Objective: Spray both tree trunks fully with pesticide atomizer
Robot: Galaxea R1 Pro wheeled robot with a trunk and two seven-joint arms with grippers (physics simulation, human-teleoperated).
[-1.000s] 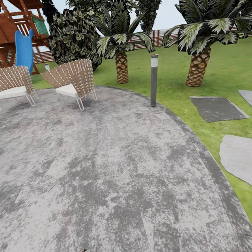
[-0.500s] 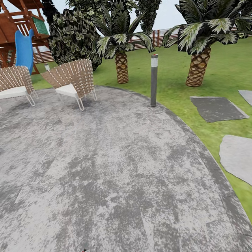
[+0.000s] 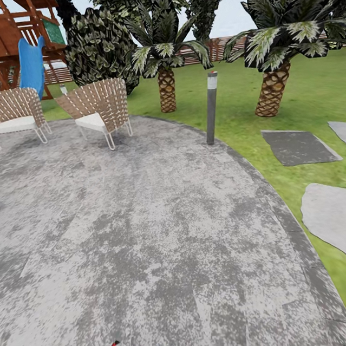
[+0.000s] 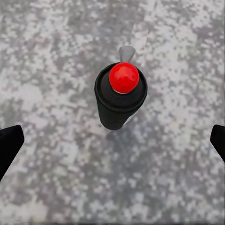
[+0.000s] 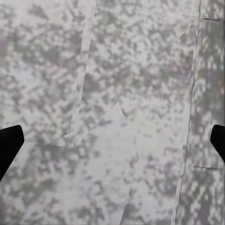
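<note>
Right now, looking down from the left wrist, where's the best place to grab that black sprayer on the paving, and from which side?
Grip the pesticide atomizer around its black body, just under the red cap. It appears to stand upright below the open left gripper, so descending from above probably suits, fingers closing on opposite flanks, clear of the grey nozzle.

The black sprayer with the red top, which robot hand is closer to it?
Left. The pesticide atomizer stands on the stone paving straight below the open left gripper, between its fingertips but not touched. The right gripper, also open, has just bare paving beneath it.
</note>
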